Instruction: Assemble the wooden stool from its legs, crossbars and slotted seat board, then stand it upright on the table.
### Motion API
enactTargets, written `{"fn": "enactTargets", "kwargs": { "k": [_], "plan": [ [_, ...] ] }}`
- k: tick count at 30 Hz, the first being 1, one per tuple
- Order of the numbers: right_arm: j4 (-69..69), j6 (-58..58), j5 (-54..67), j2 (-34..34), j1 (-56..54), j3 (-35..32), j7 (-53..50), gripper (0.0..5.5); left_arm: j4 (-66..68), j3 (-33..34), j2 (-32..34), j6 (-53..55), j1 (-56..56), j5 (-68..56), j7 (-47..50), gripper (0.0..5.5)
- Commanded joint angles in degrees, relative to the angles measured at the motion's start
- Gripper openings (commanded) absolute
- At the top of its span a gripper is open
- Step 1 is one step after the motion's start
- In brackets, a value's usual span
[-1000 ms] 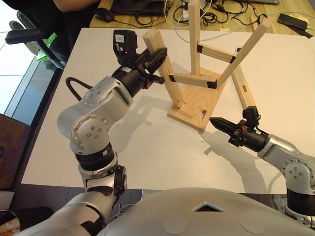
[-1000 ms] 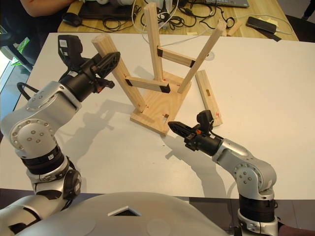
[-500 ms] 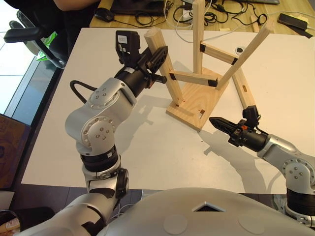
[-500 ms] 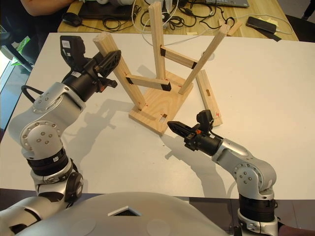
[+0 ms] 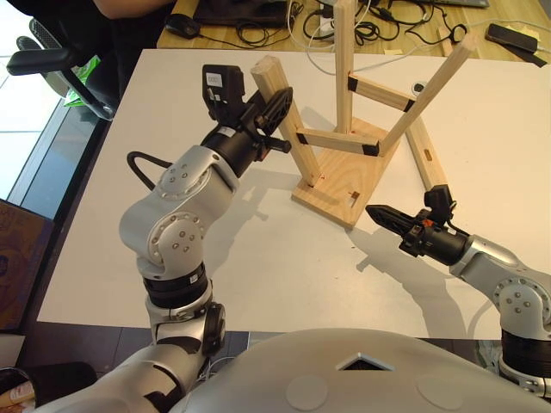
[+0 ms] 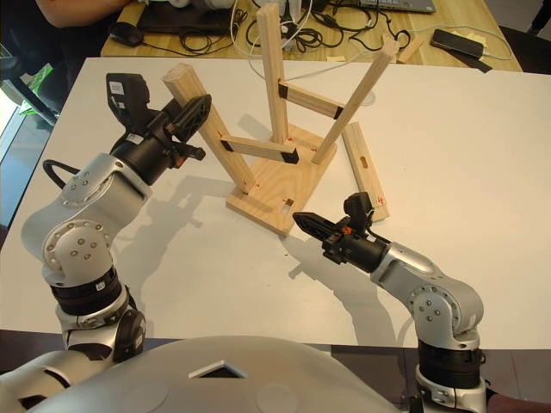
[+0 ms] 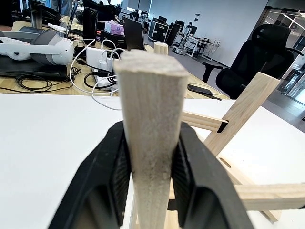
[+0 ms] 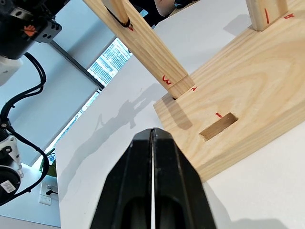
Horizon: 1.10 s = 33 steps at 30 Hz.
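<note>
Jaws on the outstretched left arm clamp one leg [image 7: 150, 109].

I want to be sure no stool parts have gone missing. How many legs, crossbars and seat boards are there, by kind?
Legs: 4 (left leg, middle leg, right leg, loose leg)
Crossbars: 2 (lower crossbar, upper crossbar)
Boards: 1 (seat board)
Total: 7
</note>
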Motion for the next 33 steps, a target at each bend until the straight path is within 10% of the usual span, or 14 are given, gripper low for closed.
{"fn": "enactTargets", "kwargs": {
  "k": [1, 33],
  "plan": [
    [0.2, 0.0, 0.4, -0.2, -0.7, -0.3, -0.7, 0.00, 0.1, -0.9, 0.4, 0.6, 0.9, 1.3, 0.1, 1.02],
    [0.5, -0.5, 2.5, 0.7, -0.3, -2.0, -2.0, 0.00, -0.4, -6.6, 0.4, -5.0, 7.3, 7.7, -3.5, 1.02]
  ]
}}
